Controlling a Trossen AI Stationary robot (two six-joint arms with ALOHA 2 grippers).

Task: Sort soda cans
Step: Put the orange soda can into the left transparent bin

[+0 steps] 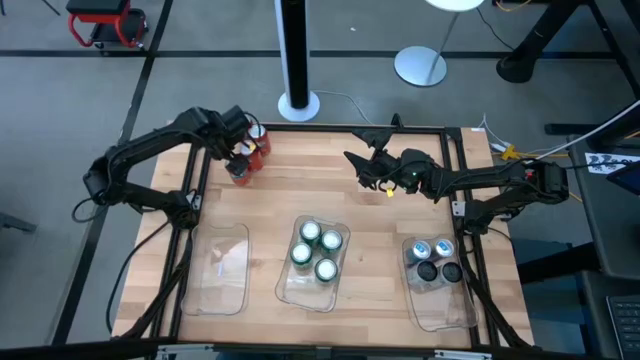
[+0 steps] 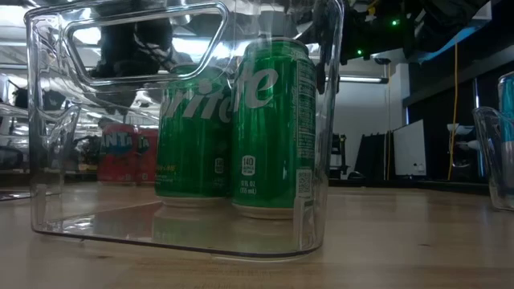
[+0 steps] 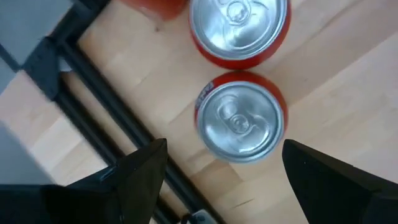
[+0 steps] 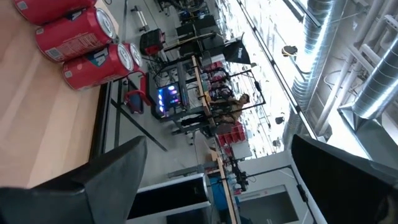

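Note:
Four red soda cans [image 1: 256, 148] stand upright on the wood table at its far left. My left gripper [image 3: 230, 180] hangs open above them, pointing down. Its fingers stand on either side of the nearest red can [image 3: 239, 121] and clear of it. Another red can [image 3: 239, 28] stands just beyond. Several green cans [image 1: 316, 250] stand in the middle clear tray [image 1: 300, 292]. Several silver-blue and dark cans [image 1: 434, 260] stand in the right tray [image 1: 447, 312]. My right gripper [image 1: 362, 165] waits open and level over the table's far middle.
An empty clear tray [image 1: 218, 280] sits at the near left. The black frame rail [image 3: 93, 93] runs close beside the red cans on the table's left edge. Bare wood lies between the trays and the far edge.

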